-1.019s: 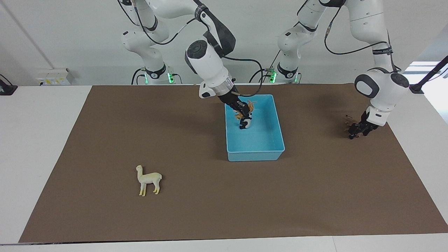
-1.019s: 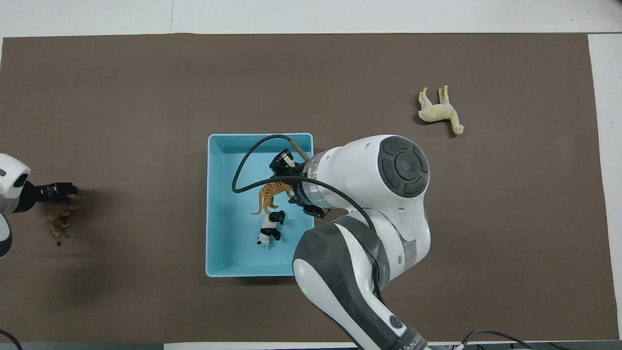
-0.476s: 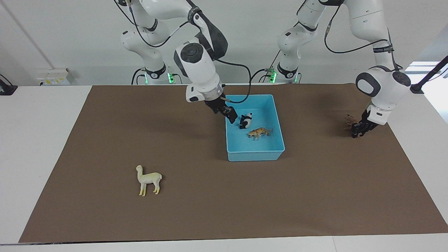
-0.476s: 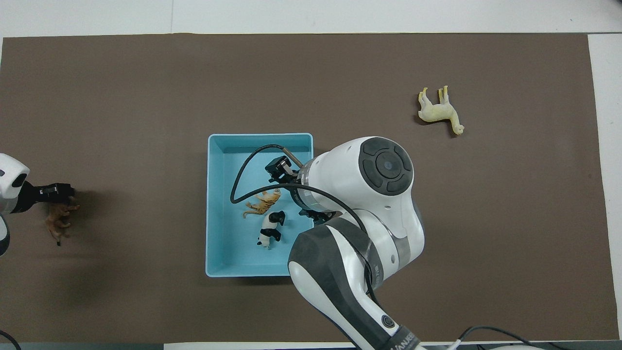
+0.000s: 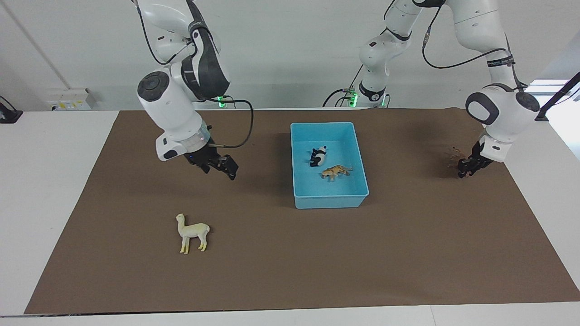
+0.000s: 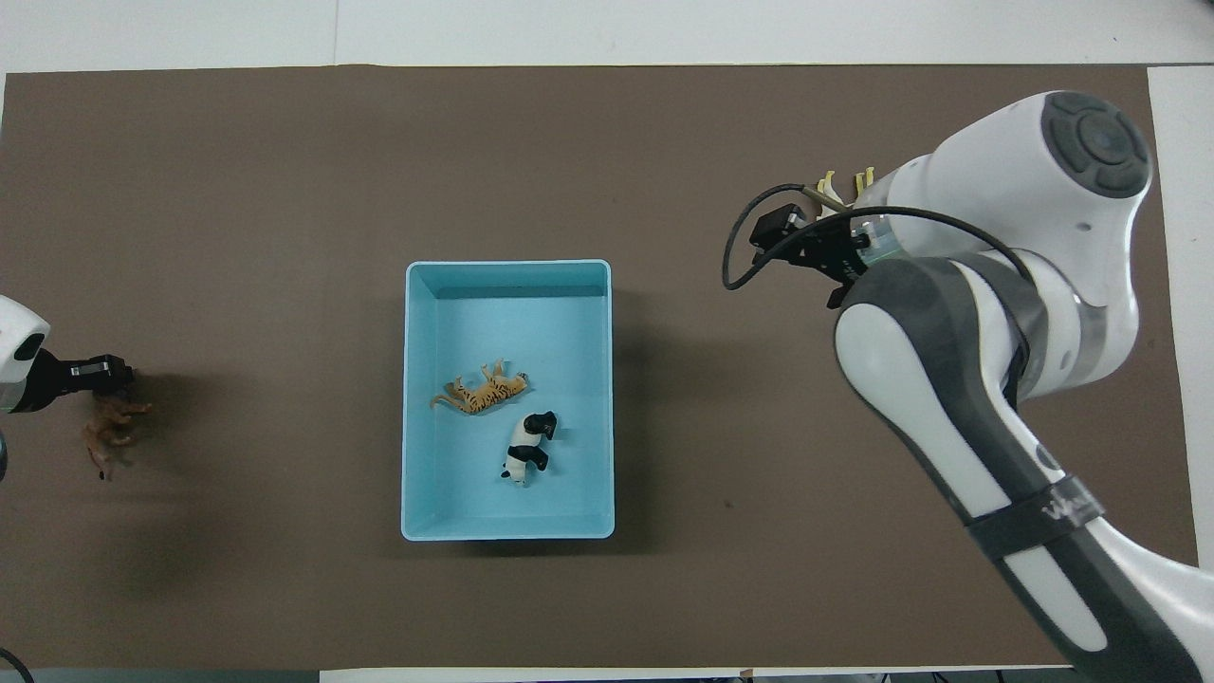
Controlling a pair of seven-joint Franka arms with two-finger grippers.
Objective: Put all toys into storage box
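Observation:
The light blue storage box (image 5: pixel 331 199) (image 6: pixel 507 531) sits mid-mat. A black-and-white panda (image 5: pixel 318 156) (image 6: pixel 529 446) and an orange tiger (image 5: pixel 335 172) (image 6: pixel 479 394) lie inside it. The cream alpaca (image 5: pixel 192 232) lies on the mat toward the right arm's end. From overhead only its legs (image 6: pixel 861 178) show past the arm. My right gripper (image 5: pixel 226 168) (image 6: pixel 801 254) hangs open and empty over the mat between box and alpaca. Low at the left arm's end, my left gripper (image 5: pixel 466 168) (image 6: pixel 112 375) is shut on the brown lion (image 5: pixel 453 156) (image 6: pixel 109 432).
A brown mat (image 5: pixel 290 271) covers most of the white table (image 5: pixel 45 181). A power strip (image 5: pixel 70 99) lies beyond the white edge toward the right arm's end.
My right gripper let go of the tiger into the box, opened, and swung out toward the alpaca. My left gripper closed on the lion.

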